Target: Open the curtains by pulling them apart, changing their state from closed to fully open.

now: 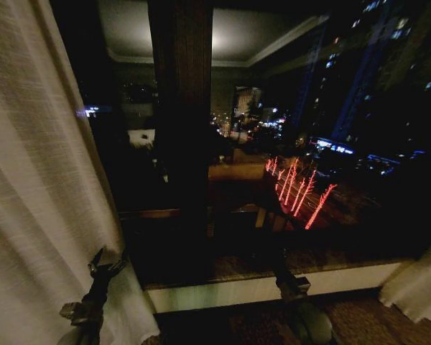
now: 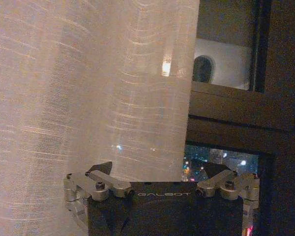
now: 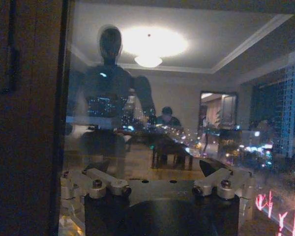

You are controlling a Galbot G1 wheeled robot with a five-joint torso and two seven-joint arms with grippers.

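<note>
The left panel of the sheer cream curtains [image 1: 36, 180] is gathered at the left side of the window. A small bunch of the right panel [image 1: 420, 284] hangs at the lower right. Dark glass shows between them. My left gripper [image 1: 108, 263] is at the inner edge of the left panel, low down, near the sill. In the left wrist view the left gripper [image 2: 157, 169] is open, and the curtain fabric [image 2: 88, 88] hangs between its spread fingers. My right gripper [image 1: 289, 282] is held low before the glass. In the right wrist view the right gripper [image 3: 155, 167] is open on nothing.
A dark vertical window post [image 1: 179, 108] divides the glass. A pale windowsill [image 1: 273, 289] runs below it. The glass [image 3: 162, 98] shows city lights and mirrors the room and the robot. Carpeted floor lies under the sill.
</note>
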